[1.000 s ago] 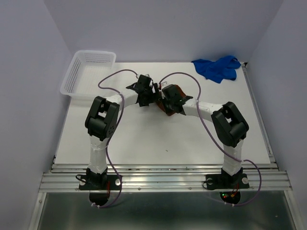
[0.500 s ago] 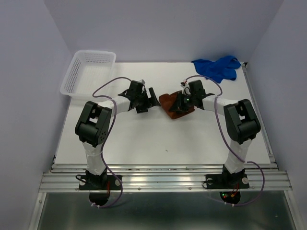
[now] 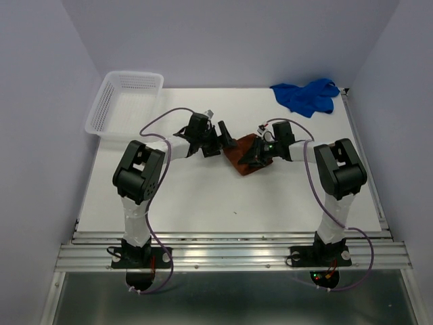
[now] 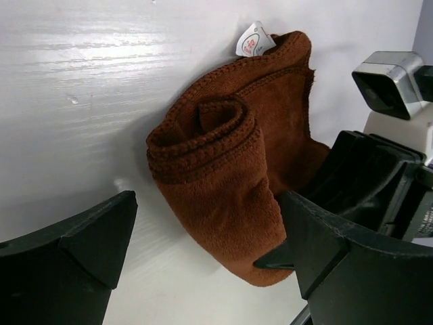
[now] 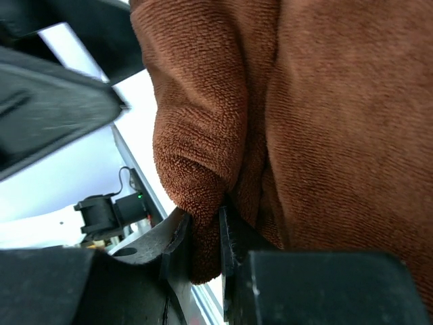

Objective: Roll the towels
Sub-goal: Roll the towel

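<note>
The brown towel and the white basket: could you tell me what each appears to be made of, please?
The brown towel looks like soft terry or microfibre cloth: fuzzy matte pile, a stitched hem, a sewn-in label. The white basket is probably moulded plastic: thin open mesh walls that hold their shape.
</note>
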### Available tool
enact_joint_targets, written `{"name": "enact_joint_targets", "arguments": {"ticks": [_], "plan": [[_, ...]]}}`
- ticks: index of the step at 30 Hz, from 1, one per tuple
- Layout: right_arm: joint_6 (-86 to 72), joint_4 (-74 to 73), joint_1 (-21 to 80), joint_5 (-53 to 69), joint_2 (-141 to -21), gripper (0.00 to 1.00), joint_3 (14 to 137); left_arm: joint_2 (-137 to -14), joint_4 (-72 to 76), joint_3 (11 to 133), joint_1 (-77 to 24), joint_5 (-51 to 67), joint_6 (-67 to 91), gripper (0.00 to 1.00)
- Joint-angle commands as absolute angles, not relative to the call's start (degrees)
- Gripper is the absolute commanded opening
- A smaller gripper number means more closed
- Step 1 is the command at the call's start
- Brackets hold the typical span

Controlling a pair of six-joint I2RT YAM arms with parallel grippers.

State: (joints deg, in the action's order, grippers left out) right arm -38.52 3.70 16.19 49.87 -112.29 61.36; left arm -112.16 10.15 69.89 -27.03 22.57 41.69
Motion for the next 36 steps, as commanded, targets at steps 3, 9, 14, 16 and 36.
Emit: {"name": "enact_joint_targets", "arguments": {"ticks": [3,9,14,16,36], "plan": [[-38.59,7.03,15.38,53.35,-113.55,0.01,60.21,-116.89,9.06,76.19,-29.88,21.45,41.05,0.99],[-34.03,4.33,15.38,51.86,-111.54,0.10,58.53,-121.20,4.14,82.69,-31.72,15.66,40.26,0.80],[-25.24,-4.03,15.38,44.13,-106.71,0.34,59.41,-122.26,-7.36,87.27,-33.48,7.57,38.06,0.16],[-21.64,-7.89,15.38,42.28,-104.69,0.44,60.03,-122.34,-11.67,88.76,-33.75,4.32,38.06,0.04],[9.05,1.56,43.67,-4.12,-90.96,0.82,56.34,-127.71,-44.12,105.64,-33.40,2.37,39.99,0.00]]}}
